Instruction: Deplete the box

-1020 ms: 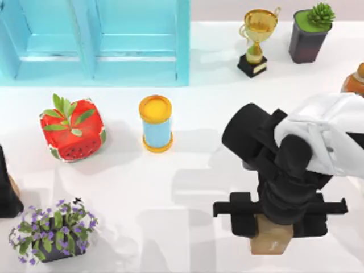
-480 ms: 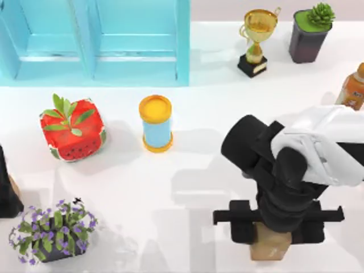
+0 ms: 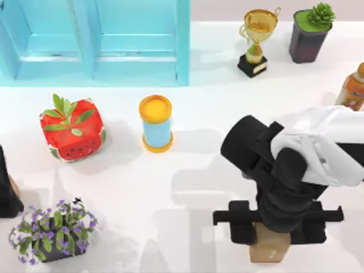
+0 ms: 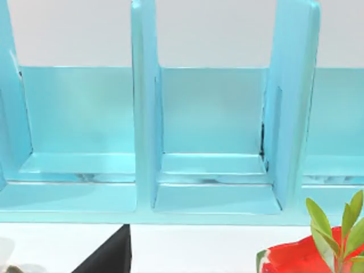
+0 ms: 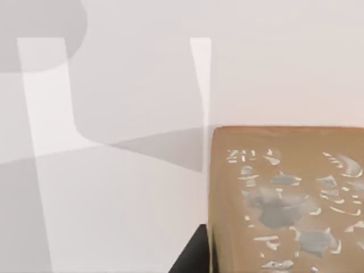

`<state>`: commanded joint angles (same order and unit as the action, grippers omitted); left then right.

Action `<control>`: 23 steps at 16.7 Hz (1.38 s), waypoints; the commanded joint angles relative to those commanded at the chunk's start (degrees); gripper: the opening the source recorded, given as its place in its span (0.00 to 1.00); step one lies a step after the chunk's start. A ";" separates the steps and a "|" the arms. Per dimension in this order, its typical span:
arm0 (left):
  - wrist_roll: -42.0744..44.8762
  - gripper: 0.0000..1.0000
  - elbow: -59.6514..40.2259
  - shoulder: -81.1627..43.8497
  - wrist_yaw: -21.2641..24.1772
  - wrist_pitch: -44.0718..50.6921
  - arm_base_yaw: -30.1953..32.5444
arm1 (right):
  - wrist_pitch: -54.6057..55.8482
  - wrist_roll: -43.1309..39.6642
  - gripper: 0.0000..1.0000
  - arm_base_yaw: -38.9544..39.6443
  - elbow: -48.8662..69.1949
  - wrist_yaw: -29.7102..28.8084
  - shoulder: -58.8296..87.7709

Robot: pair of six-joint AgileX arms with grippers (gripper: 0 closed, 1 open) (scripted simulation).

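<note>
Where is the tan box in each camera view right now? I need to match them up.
Top view: the tan box sits near the bottom edge, right of centre, partly under the right gripper.
Right wrist view: the box is close up, printed face showing.
Left wrist view: it looks at the blue shelf and the red watermelon pot instead.
Shared landmark: the white table.
</note>
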<state>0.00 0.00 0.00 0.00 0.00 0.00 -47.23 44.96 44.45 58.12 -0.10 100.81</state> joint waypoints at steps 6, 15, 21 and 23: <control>0.00 1.00 0.00 0.00 0.00 0.00 0.00 | 0.00 0.00 1.00 0.00 0.00 0.00 0.00; 0.00 1.00 0.00 0.00 0.00 0.00 0.00 | -2.32 0.09 1.00 0.05 2.18 0.00 -0.95; 0.00 1.00 0.00 0.00 0.00 0.00 0.00 | -16.76 -0.07 1.00 -0.07 10.89 0.00 -4.76; 0.00 1.00 0.00 0.00 0.00 0.00 0.00 | -18.39 -0.25 1.00 -0.21 12.40 0.01 -6.00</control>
<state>0.00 0.00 0.00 0.00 0.00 0.00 -65.62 44.71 44.24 70.52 -0.09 94.81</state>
